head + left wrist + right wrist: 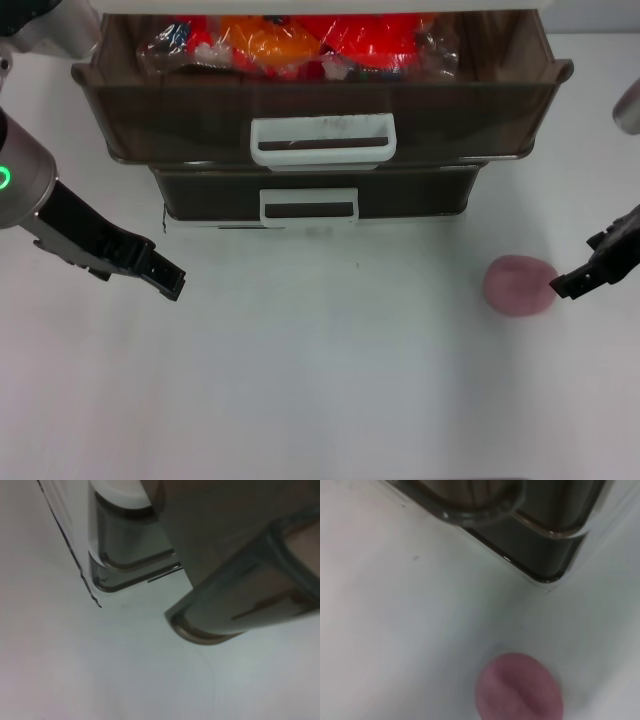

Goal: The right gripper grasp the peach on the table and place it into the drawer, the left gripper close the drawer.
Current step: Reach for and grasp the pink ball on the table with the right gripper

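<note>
Pink and matte, the peach (519, 286) sits on the white table (330, 380), out in front of the drawer cabinet and off toward the cabinet's right-hand corner, well clear of it. The right gripper (572, 281), a small black angular claw, reaches in low from the far side of the peach, its tip just beside the fruit and close to touching; whether its fingers are spread or pressed together I cannot tell from where it shows. From the right wrist camera the peach (519, 689) looks smooth and rounded with a soft crease across it, lying near the cabinet's rounded corner. The drawer (320, 115) is pulled out, a deep tub of smoky-brown translucent plastic with a broad white loop handle (323, 140) on its front; glossy red and orange packets (300, 45) are heaped inside it. Below it a shallower brown drawer (315, 192) with a narrower white handle sits further in. The left gripper (165, 278), long, black and ribbed, hangs over the table in front of the cabinet's left corner, angled down and inward from a thick silver-grey arm with a glowing green ring (5, 179); its fingers are spread open and hold nothing. The left wrist camera shows the drawer's rounded brown corner (235, 615) close by.
</note>
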